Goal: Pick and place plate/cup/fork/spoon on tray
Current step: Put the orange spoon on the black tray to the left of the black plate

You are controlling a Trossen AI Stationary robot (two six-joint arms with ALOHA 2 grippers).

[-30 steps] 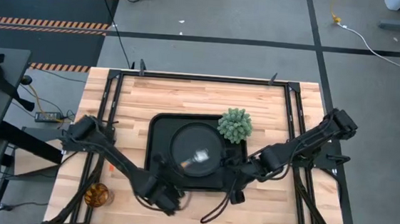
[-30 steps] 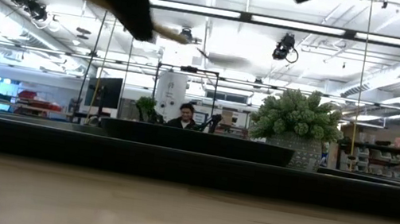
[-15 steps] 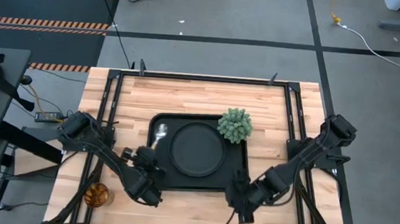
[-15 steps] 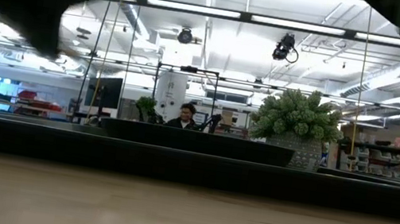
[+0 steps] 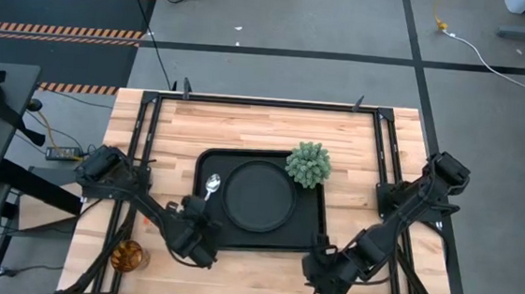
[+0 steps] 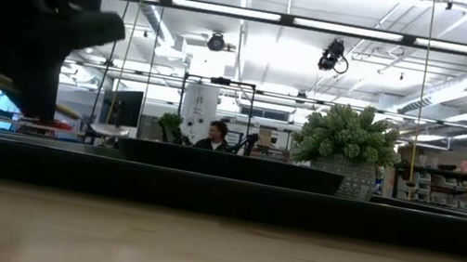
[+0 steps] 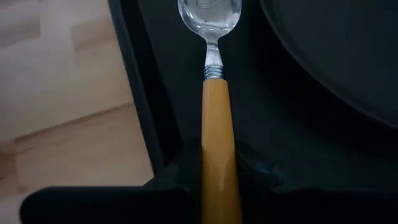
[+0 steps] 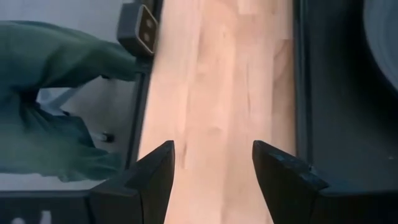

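Note:
The black tray [image 5: 307,233] lies mid-table with the round black plate [image 5: 259,196] on it. My left gripper [image 5: 194,220] is at the tray's near left corner, shut on the spoon [image 5: 212,182], whose silver bowl [image 7: 209,15] lies over the tray floor between the rim and the plate. My right gripper [image 5: 320,279] is open and empty over bare wood by the tray's near right corner; it also shows in the right wrist view [image 8: 211,163]. The amber cup [image 5: 125,255] stands at the table's near left corner. The fork is hidden under my left arm. My left gripper pinches the spoon's yellow-orange handle [image 7: 217,163] between its two fingers, toward the handle's free end. The fingers lie along the spoon and come slanting from the near left. The spoon tilts bowl-down [image 6: 109,130], low over the tray; whether the bowl touches, I cannot tell.
A small green potted plant [image 5: 308,163] stands at the tray's far right corner. A black metal frame [image 5: 141,137] runs around the table. A person's green sleeve [image 8: 56,99] shows beyond the table's near edge. Bare wood lies on both sides of the tray.
My left gripper has carried the spoon from above the plate toward the table's left edge and down; the bowl now sits low over the tray's left strip. My right gripper has drawn back from the tray toward the table's near edge.

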